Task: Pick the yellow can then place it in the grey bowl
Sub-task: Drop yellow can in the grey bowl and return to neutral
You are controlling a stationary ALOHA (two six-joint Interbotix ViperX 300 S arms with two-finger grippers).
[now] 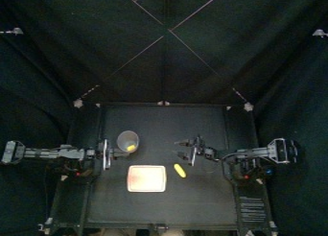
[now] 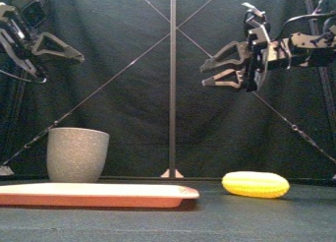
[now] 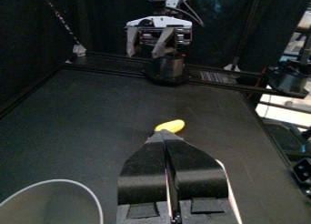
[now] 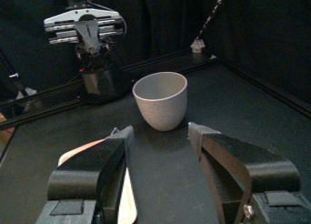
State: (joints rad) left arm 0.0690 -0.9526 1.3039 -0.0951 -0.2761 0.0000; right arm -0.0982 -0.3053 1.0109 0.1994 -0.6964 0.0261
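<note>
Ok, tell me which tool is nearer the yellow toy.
Right. The right tool hangs raised just behind the yellow toy; the left tool is raised across the table, by the grey cup.

Black table [image 1: 212,197] bearing a tall grey cup [image 1: 128,139], flat pink tray [image 1: 148,178], oblong yellow toy [image 1: 181,170].
</note>
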